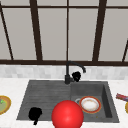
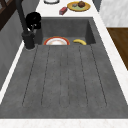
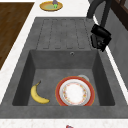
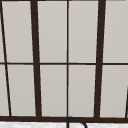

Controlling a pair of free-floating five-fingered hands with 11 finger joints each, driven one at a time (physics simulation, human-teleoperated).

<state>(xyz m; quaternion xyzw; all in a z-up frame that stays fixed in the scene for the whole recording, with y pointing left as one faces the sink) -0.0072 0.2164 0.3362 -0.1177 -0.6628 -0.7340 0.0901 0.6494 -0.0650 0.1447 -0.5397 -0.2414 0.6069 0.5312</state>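
Black right hand touches the faucet handle.

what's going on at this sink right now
The right hand is up at the black faucet, right beside its base at the back of the sink. Whether its fingers are closed round the lever is hard to tell. The left hand hangs over the front of the ribbed draining area, holding nothing. In the basin lie an orange-rimmed plate and a banana. A red ball sits in front of the sink in the front view.
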